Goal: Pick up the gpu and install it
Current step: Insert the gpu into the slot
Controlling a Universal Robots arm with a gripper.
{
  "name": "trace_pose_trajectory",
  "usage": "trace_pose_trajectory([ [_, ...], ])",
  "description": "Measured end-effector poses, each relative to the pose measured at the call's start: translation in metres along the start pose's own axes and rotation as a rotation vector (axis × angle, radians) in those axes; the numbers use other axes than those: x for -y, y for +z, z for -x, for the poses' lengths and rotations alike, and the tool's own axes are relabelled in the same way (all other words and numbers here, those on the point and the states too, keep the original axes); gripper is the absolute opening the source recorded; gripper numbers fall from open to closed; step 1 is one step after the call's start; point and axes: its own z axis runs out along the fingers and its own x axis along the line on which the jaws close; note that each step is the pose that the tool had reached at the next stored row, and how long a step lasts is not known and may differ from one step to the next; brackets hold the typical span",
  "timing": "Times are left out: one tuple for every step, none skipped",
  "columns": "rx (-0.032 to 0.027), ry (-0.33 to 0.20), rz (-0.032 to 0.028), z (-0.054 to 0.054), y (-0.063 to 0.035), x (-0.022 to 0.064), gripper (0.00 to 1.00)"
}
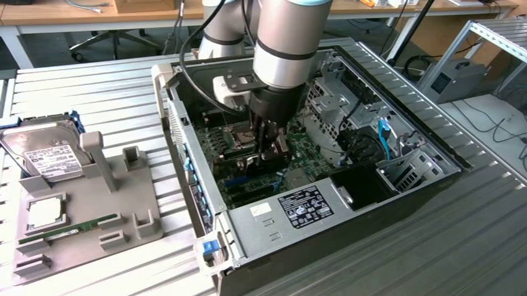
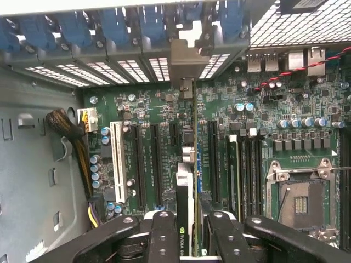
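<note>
In the exterior view, the arm reaches down into the open computer case (image 1: 247, 240), which lies on its side on the slatted metal worktop (image 1: 99, 92). The tool (image 1: 268, 148) sits low inside the case, just above the motherboard (image 1: 309, 154), closed on the gpu (image 1: 278, 147), which is held on edge and mostly hidden between the fingers. Outside the case, toward the exterior view's left, a grey holder tray (image 1: 91, 209) carries a silver hard drive (image 1: 45, 154), a square processor chip (image 1: 45, 211) and a thin green memory stick (image 1: 70, 231).

In the wrist view, the tool (image 2: 188, 230) clamps the gpu (image 2: 187, 181) between its black fingers (image 2: 163, 235). The card is seen edge-on, standing upright over the motherboard (image 2: 258, 120) between two long black expansion slots (image 2: 156, 164), with its metal bracket (image 2: 189, 57) against the case's rear slot openings. A white slot (image 2: 117, 161) lies farther from the card, and the empty processor socket (image 2: 299, 200) sits on the card's other side.
</note>
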Motion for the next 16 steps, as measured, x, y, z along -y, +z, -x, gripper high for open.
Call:
trace_pose_trajectory([
  [0.0001,0.000,-0.0001,0.0001,-0.0014,0.0002,0.26],
  [0.0002,0.000,-0.0001,0.0001,-0.0034,0.0005,0.26],
  [0.0001,0.000,-0.0001,0.0000,-0.0057,0.0008,0.26],
  [0.0000,0.000,0.0000,0.0000,-0.0080,0.0012,0.26],
  [0.0002,0.000,-0.0001,0.0000,-0.0099,0.0019,0.26],
  [0.0006,-0.004,-0.0003,0.0001,-0.0103,0.0028,0.26],
  [0.0003,-0.008,-0.0002,0.0001,-0.0106,0.0031,0.26],
  [0.0000,-0.012,-0.0002,0.0001,-0.0108,0.0033,0.26],
  [0.0001,-0.012,-0.0003,0.0002,-0.0108,0.0033,0.26],
  [0.0001,-0.012,-0.0003,0.0002,-0.0108,0.0033,0.26],
  [0.0001,-0.012,-0.0003,0.0002,-0.0108,0.0033,0.26],
  [0.0000,-0.018,-0.0003,0.0005,-0.0109,0.0034,0.26],
  [-0.0001,-0.029,-0.0006,0.0012,-0.0108,0.0033,0.26],
  [0.0000,-0.032,-0.0007,0.0021,-0.0108,0.0032,0.26],
  [0.0000,-0.032,-0.0007,0.0027,-0.0108,0.0032,0.26],
  [-0.0001,-0.032,-0.0007,0.0034,-0.0109,0.0031,0.26],
])
